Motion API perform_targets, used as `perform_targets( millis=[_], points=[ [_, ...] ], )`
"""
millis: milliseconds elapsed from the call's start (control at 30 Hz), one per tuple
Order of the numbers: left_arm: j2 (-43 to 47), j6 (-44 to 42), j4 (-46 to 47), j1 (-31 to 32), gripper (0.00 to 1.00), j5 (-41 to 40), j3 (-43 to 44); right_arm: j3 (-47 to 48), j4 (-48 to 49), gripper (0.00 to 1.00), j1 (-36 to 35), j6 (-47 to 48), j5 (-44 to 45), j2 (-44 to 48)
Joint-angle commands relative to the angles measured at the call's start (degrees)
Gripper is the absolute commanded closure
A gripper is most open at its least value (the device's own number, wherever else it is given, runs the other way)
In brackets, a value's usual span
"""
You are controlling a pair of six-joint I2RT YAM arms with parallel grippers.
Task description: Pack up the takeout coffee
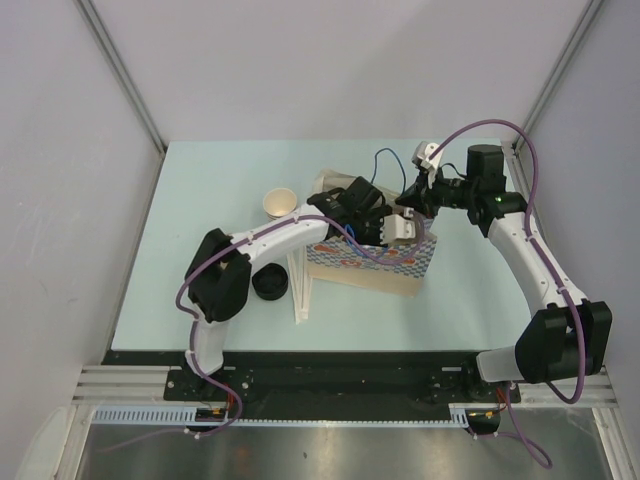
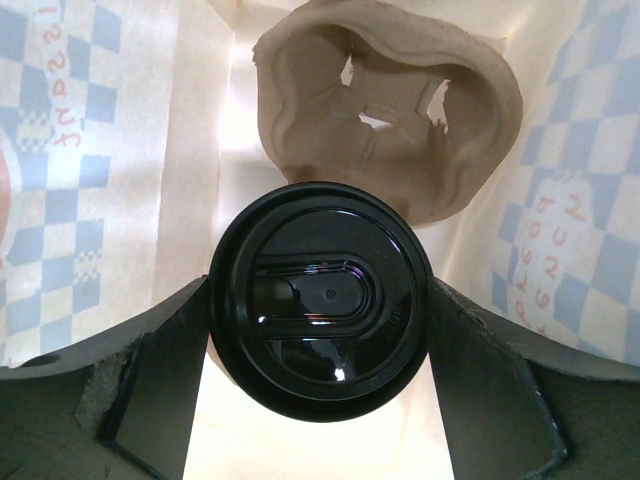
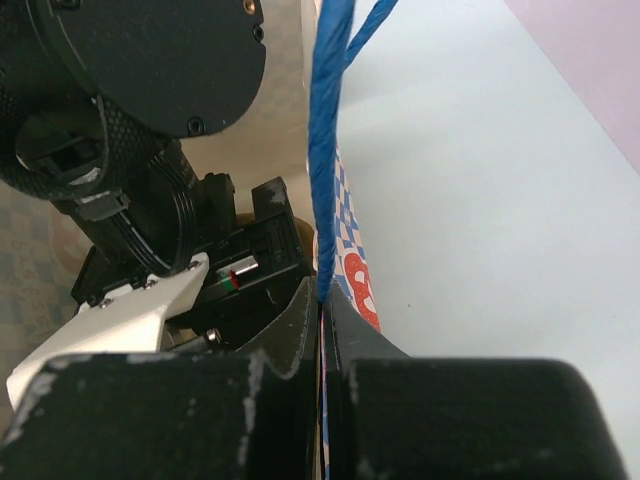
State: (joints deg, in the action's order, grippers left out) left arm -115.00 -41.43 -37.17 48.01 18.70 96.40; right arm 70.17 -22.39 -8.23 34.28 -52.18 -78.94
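The takeout coffee shows as a round black lid from above; its cup is hidden beneath. My left gripper is around it, with a finger against each side, and holds it inside the open checkered paper bag. A brown pulp cup carrier lies at the bag's bottom just beyond the lid. In the top view the left gripper reaches down into the bag's mouth. My right gripper is shut on the bag's rim at its blue cord handle, at the bag's far right.
A lidless tan paper cup stands left of the bag. A loose black lid lies by the left arm. Flat white strips lie beside the bag's left end. The left wrist crowds the right wrist view.
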Motion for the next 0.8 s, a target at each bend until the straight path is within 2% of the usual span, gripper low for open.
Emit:
perform_targets(
  millis=[0, 67, 100, 267, 300, 333, 400, 767],
  points=[
    [-2.6, 0.4, -7.9, -2.5, 0.70, -4.4, -4.8, 0.1, -0.4, 1.00, 0.1, -0.8, -2.0, -0.5],
    [-1.1, 0.9, -7.2, -2.5, 0.61, -4.0, -4.3, 0.1, -0.3, 1.00, 0.1, -0.7, -2.0, -0.5],
    [-0.8, 1.4, -6.9, -2.5, 0.51, -3.8, -4.2, 0.1, -0.2, 1.00, 0.1, -0.7, -2.0, -0.6],
    [1.5, 3.4, -6.0, -2.5, 0.27, -2.8, -1.7, 0.1, 0.0, 1.00, 0.0, -0.7, -2.2, -0.7],
    [2.1, 3.9, -6.0, -2.5, 0.18, -2.4, -1.2, 0.1, 0.0, 1.00, 0.0, -0.6, -2.2, -0.6],
    [2.1, 4.1, -6.1, -2.5, 0.15, -2.3, -0.3, 0.1, 0.1, 1.00, 0.1, -0.6, -2.3, -0.7],
    [2.8, 4.4, -6.0, -2.5, 0.01, -1.2, 0.5, 0.1, 0.2, 1.00, 0.0, -0.6, -2.3, -0.7],
    [5.9, 6.3, -6.3, -2.6, 0.01, 1.3, 4.9, 0.1, 0.5, 1.00, 0.1, 0.0, -2.4, -0.7]
  ],
)
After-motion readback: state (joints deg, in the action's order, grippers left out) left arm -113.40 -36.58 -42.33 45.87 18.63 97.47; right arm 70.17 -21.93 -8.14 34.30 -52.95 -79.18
